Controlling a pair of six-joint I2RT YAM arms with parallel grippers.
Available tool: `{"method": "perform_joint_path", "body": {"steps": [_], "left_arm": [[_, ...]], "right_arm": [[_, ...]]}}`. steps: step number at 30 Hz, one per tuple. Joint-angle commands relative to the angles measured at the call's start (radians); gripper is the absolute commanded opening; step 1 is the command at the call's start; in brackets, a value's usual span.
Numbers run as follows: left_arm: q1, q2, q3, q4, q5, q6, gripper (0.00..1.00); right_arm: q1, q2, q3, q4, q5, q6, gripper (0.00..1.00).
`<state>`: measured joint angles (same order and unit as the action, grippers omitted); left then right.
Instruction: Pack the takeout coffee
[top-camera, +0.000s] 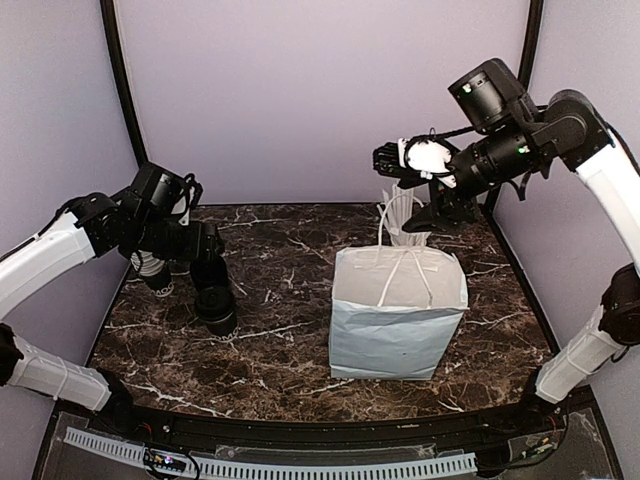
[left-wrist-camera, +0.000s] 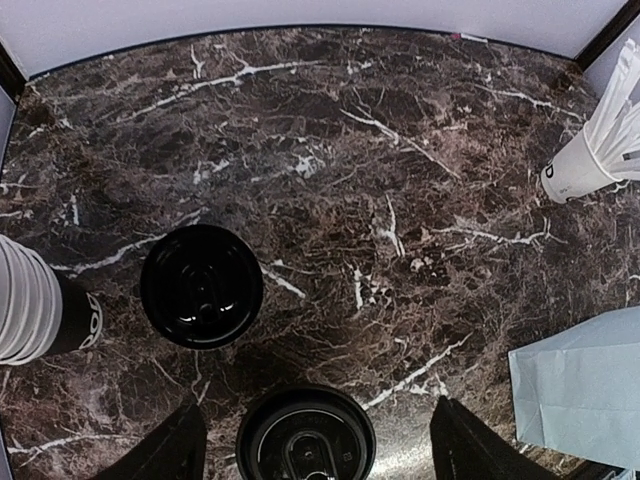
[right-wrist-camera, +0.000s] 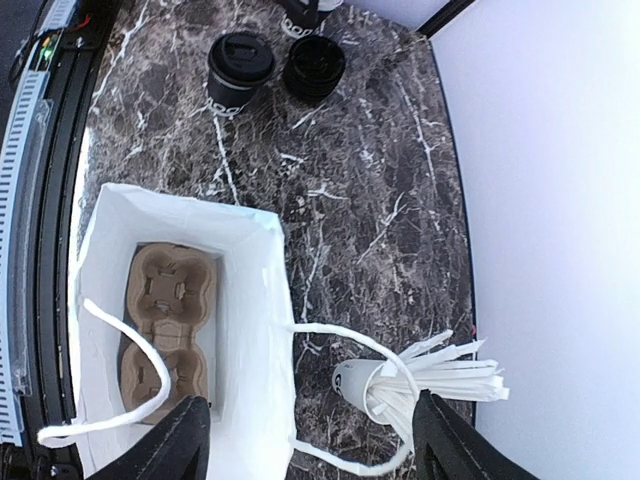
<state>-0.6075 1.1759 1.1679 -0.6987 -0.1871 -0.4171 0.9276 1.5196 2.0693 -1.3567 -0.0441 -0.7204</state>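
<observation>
A: The takeout coffee (left-wrist-camera: 305, 435) stands on the table (left-wrist-camera: 400, 180) below the left gripper (left-wrist-camera: 320, 448)'s wide-open fingers, ungripped. Risk?

B: Off-centre closing could tip it into the other black lid (left-wrist-camera: 200, 285). Farther back, the right gripper (right-wrist-camera: 315, 440) hangs open and empty over the bag (right-wrist-camera: 250, 300); 1 handle (right-wrist-camera: 350, 340) could snag.

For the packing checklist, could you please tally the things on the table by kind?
Coffee cup with black lid: 1
Second black lid, underside unclear: 1
Stack of white cups: 1
Cup of white sticks: 1
Paper bag: 1
Cup tray inside bag: 1
Total: 6
</observation>
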Motion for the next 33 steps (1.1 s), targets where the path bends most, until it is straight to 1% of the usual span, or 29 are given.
{"method": "perform_joint_path", "body": {"steps": [1,5,6,7,10,12,13,16,19,20,22,28,33], "left_arm": [[0.011,0.066,0.055,-0.109,0.110,-0.011,0.80],[0.011,0.098,0.038,-0.124,0.169,-0.012,0.80],[0.011,0.102,0.031,-0.129,0.177,-0.015,0.82],[0.011,0.107,0.025,-0.136,0.176,-0.014,0.84],[0.012,0.102,0.004,-0.142,0.153,-0.019,0.84],[0.024,0.096,-0.003,-0.142,0.152,-0.013,0.85],[0.033,0.097,-0.005,-0.140,0.158,-0.011,0.85],[0.106,0.088,-0.054,-0.123,0.229,-0.005,0.84],[0.143,0.067,-0.113,-0.049,0.283,0.016,0.84],[0.156,0.065,-0.121,-0.032,0.325,0.030,0.84],[0.169,0.070,-0.141,0.006,0.377,0.042,0.84],[0.174,0.083,-0.192,0.051,0.444,0.062,0.85],[0.182,0.067,-0.221,0.093,0.459,0.072,0.85]], "right_arm": [[0.007,-0.050,0.062,0.028,0.027,0.027,0.73],[0.006,-0.066,0.084,0.033,0.030,0.042,0.74],[0.007,-0.065,0.095,0.030,0.021,0.042,0.75],[0.006,-0.061,0.120,0.028,-0.006,0.042,0.76],[0.010,-0.021,0.219,0.038,-0.176,0.055,0.84],[0.038,0.030,0.267,0.059,-0.238,0.079,0.85],[0.064,0.065,0.288,0.068,-0.230,0.088,0.84],[0.131,0.146,0.305,0.083,-0.195,0.072,0.80],[0.175,0.173,0.251,0.138,-0.199,0.049,0.80],[0.190,0.180,0.233,0.152,-0.204,0.041,0.80],[0.227,0.207,0.221,0.169,-0.197,0.035,0.80],[0.376,0.325,0.233,0.194,-0.119,0.046,0.79],[0.418,0.415,0.285,0.229,-0.099,0.077,0.78]]}}
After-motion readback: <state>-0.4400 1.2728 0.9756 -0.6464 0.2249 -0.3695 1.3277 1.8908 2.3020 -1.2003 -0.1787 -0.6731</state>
